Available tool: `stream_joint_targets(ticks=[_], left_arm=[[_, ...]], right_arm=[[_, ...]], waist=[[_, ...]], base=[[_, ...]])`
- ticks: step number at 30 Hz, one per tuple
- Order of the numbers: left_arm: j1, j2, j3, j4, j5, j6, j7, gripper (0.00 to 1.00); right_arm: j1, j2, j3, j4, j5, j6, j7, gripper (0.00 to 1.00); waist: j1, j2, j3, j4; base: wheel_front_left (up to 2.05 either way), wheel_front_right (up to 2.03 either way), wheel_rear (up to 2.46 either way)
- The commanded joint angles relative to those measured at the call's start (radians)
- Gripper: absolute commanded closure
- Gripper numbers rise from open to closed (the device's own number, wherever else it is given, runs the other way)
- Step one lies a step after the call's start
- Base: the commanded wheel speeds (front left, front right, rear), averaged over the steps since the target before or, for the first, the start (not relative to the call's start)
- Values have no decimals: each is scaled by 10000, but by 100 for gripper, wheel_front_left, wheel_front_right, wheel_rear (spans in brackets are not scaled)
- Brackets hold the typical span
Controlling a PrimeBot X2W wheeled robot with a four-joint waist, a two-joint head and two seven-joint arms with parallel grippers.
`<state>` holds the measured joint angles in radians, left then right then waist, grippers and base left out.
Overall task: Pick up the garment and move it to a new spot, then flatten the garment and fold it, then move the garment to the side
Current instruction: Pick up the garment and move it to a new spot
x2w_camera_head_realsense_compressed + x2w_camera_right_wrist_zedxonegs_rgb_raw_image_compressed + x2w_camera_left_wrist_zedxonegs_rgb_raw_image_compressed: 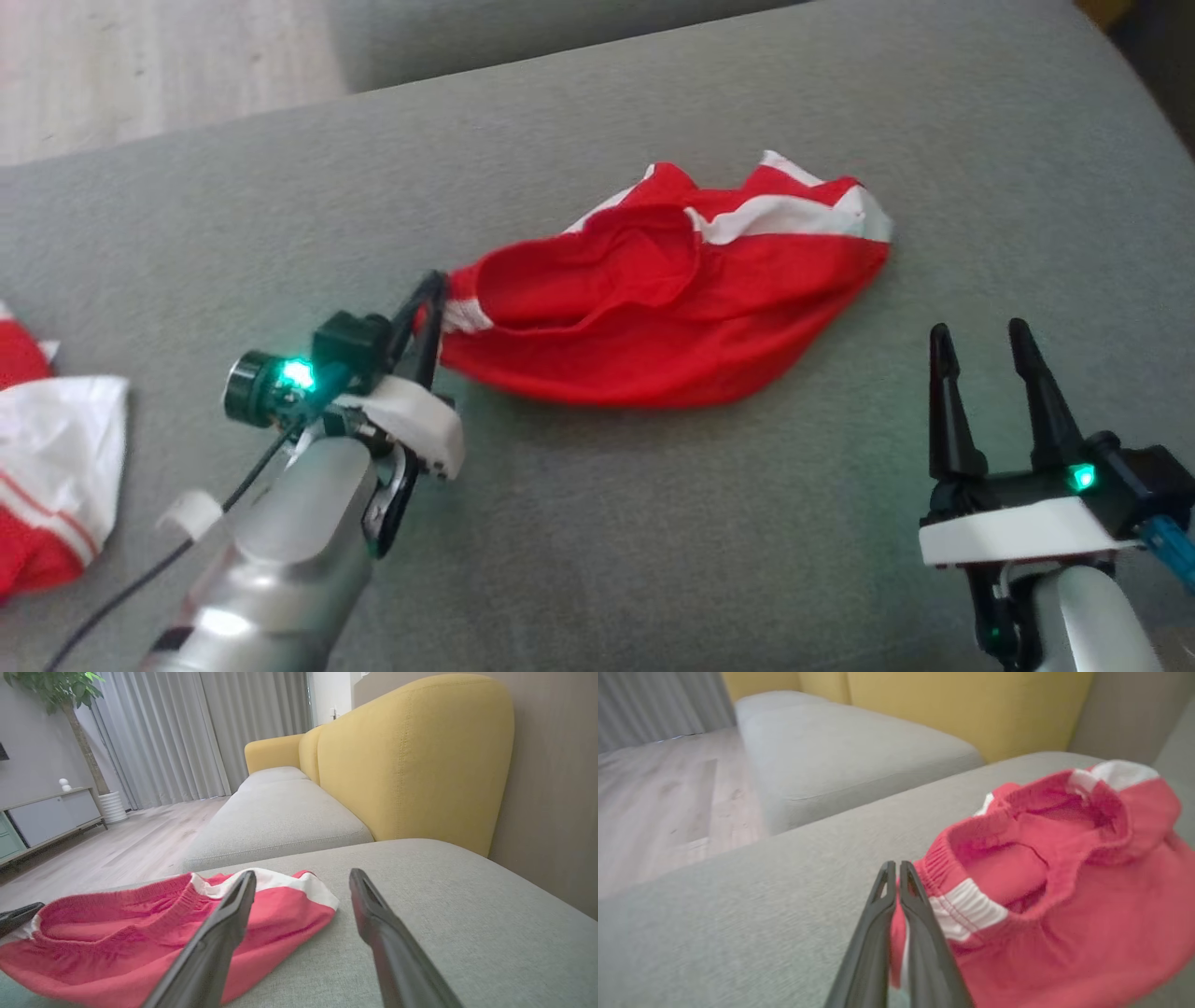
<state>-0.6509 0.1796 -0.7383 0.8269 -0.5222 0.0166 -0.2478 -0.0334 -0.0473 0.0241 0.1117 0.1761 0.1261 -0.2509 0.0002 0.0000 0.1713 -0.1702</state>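
I'm pinching the garment (672, 317) by its waistband edge in my closed left fingers (924, 938). It's lying on the sofa (653, 560), ahead-left of my open right fingers (950, 411). That thin pinch is risking slipping free.

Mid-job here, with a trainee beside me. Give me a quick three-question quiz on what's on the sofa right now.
1. True or false: the right gripper stands open, apart from the red garment.
2. The left gripper is: A open above the garment; B shut on its waistband; C open beside it.
3. Fill in: a second red-and-white cloth lies at the head view's ____ edge.
Key: 1 true; 2 B; 3 left.
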Motion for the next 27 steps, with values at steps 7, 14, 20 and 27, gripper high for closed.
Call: stream_joint_targets(ticks=[7,14,20,27], left_arm=[[1830,-274,2567,-2959,1109,1033,-136,0],[4797,-791,4380,-5690,2436,1206,-138,0],[6931,-1105,5488,-7349,3307,1361,-138,0],[8398,-1231,5627,-8233,4001,1049,-139,0]], right_arm=[[17,-30,81,6,-107,46,-109,0],[608,-30,-24,276,-227,46,-109,0],[1208,-30,157,348,-650,46,-109,0],[1819,-30,196,327,-704,46,-109,0]], waist=[[-2,0,-732,898],[-2,0,-1845,1551],[-2,0,-2490,1848],[-2,0,-2892,2054]], base=[[0,0,0],[0,0,0],[0,0,0],[0,0,0]])
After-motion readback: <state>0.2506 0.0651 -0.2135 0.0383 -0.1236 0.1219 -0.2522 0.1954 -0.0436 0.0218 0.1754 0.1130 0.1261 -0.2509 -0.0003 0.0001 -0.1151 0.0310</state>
